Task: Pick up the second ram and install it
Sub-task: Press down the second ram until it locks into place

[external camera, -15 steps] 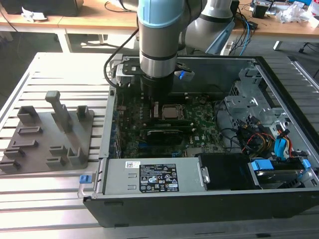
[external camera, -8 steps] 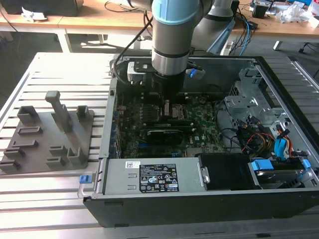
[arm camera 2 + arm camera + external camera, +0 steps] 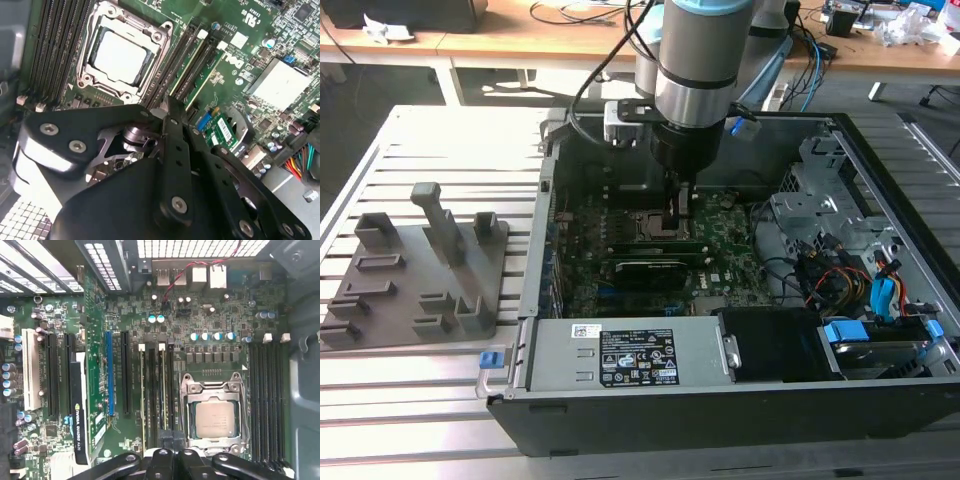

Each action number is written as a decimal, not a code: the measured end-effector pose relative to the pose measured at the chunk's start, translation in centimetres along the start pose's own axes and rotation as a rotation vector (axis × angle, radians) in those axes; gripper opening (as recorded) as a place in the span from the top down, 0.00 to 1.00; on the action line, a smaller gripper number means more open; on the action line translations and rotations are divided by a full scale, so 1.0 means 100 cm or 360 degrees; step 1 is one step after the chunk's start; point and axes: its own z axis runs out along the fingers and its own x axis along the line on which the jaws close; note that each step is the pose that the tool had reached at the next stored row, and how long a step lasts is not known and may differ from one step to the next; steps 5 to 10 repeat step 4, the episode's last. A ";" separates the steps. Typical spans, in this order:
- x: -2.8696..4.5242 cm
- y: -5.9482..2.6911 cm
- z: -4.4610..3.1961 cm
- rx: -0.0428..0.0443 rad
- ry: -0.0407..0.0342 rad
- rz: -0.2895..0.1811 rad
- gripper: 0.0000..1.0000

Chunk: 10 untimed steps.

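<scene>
In the first wrist view, two thin green sticks stand edge-up in the black slots beside the square CPU socket. The second ram is the stick nearer the socket, and the other stick lies one slot pair further away. My gripper is shut, with its black fingertips pressed together over the near end of the second ram and hiding that end. I cannot tell whether they touch it. In the exterior view the gripper reaches straight down into the open case beside the socket. The second wrist view shows a black finger pointing at the slots.
A wide black card sits a few slots away from the ram. A second bank of dark slots flanks the socket's other side. The power supply, drive cage and cables crowd the case. A grey fixture stands outside on the exterior view's left.
</scene>
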 end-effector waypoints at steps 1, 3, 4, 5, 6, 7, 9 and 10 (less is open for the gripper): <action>0.0000 0.0000 -0.0001 0.0000 0.0000 0.0000 0.89; 0.0000 0.0000 -0.0002 0.0000 0.0000 0.0000 0.89; 0.0000 0.0000 -0.0002 0.0000 0.0000 0.0000 0.89; 0.0000 0.0000 -0.0002 0.0000 0.0000 0.0000 0.89; 0.0000 0.0000 -0.0002 0.0000 0.0000 0.0000 0.89; 0.0000 0.0000 -0.0002 0.0000 0.0000 0.0000 0.89; 0.0000 0.0000 -0.0002 0.0000 0.0000 0.0000 0.89; 0.0000 0.0000 -0.0002 0.0000 0.0000 0.0000 0.89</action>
